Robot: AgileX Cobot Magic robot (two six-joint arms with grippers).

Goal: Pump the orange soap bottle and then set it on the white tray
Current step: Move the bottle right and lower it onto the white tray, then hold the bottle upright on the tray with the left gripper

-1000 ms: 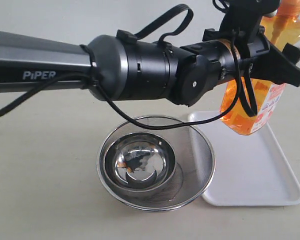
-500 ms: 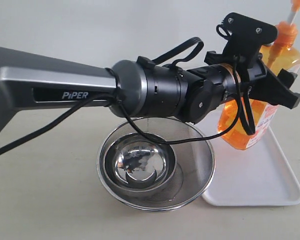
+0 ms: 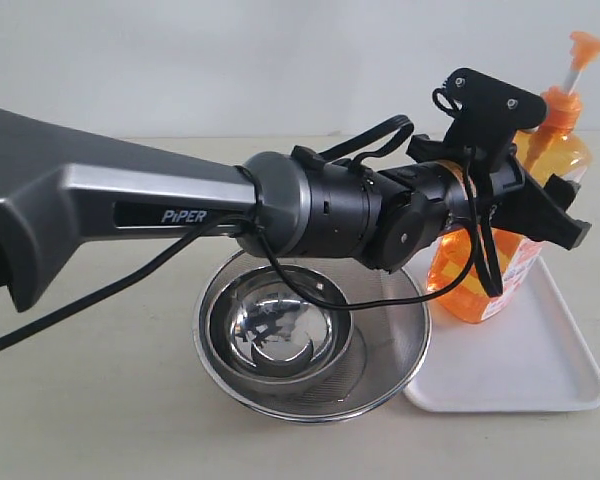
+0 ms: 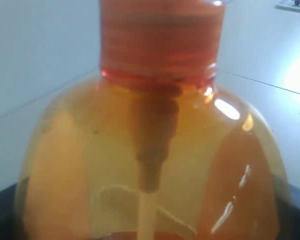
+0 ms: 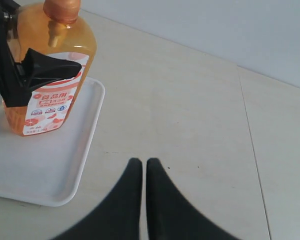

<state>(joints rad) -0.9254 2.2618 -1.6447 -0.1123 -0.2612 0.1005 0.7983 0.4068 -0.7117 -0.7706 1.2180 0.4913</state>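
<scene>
The orange soap bottle (image 3: 552, 160) is held by its body in my left gripper (image 3: 545, 220), which is shut on it. It leans slightly over the back part of the white tray (image 3: 540, 365), and its pump head (image 3: 591, 46) is raised on the white stem. The base is at the tray surface, but I cannot tell whether it touches. The left wrist view is filled by the bottle's shoulder and neck (image 4: 155, 150). In the right wrist view, the bottle (image 5: 65, 45) is on the tray (image 5: 50, 165) with a black left finger (image 5: 50, 67) across its label. My right gripper (image 5: 142, 162) is shut and empty over bare table beside the tray.
A round steel mesh strainer (image 3: 405, 335) with a steel bowl (image 3: 280, 330) inside it sits just left of the tray and touches its edge. The left arm stretches across above the strainer. Bare table lies to the right of the tray.
The left arm has come down and carried the bottle from well above the tray to its surface. The right gripper shows no earlier view.
</scene>
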